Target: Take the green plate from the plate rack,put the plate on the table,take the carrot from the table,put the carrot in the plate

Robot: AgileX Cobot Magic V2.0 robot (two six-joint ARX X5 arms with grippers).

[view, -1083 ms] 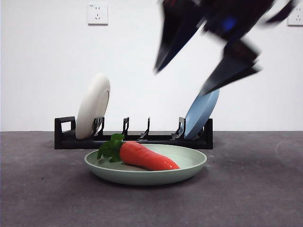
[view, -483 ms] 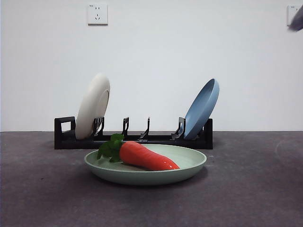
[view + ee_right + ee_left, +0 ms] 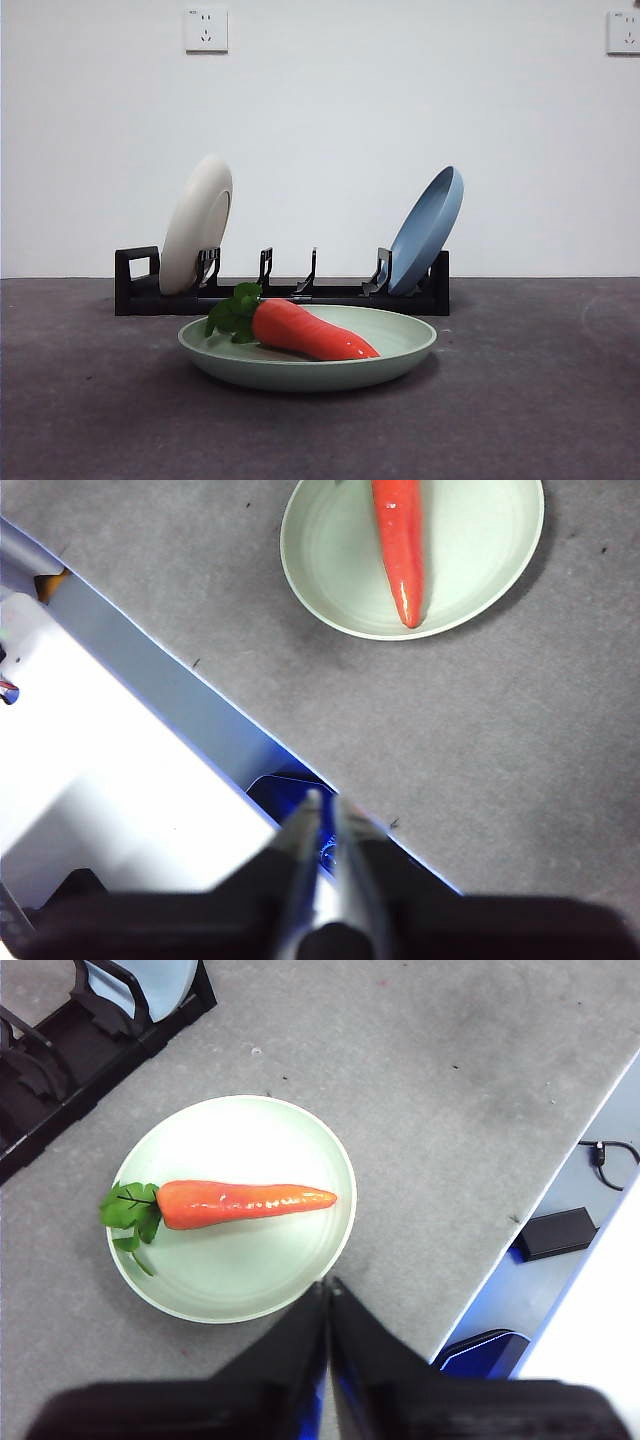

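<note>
The green plate (image 3: 405,350) lies flat on the table (image 3: 540,410) in front of the plate rack (image 3: 285,294). The carrot (image 3: 312,333) rests inside it, leaves toward the cream plate's side. My left gripper (image 3: 328,1286) hangs high above the plate's near rim (image 3: 250,1275), jaws shut and empty, with the carrot (image 3: 245,1203) below. My right gripper (image 3: 322,802) is also shut and empty, raised over the table's edge, away from the plate (image 3: 480,540) and the carrot (image 3: 400,545). Neither arm shows in the front view.
A cream-white plate (image 3: 196,225) stands in the rack's left end and a blue plate (image 3: 428,228) leans at its right end. The slots between them hold nothing. The table's edge (image 3: 520,1230) runs close by the plate, with a floor and cables beyond.
The dark arm that swept across the upper right of the front view has withdrawn out of the picture. Plate and carrot have stayed put.
</note>
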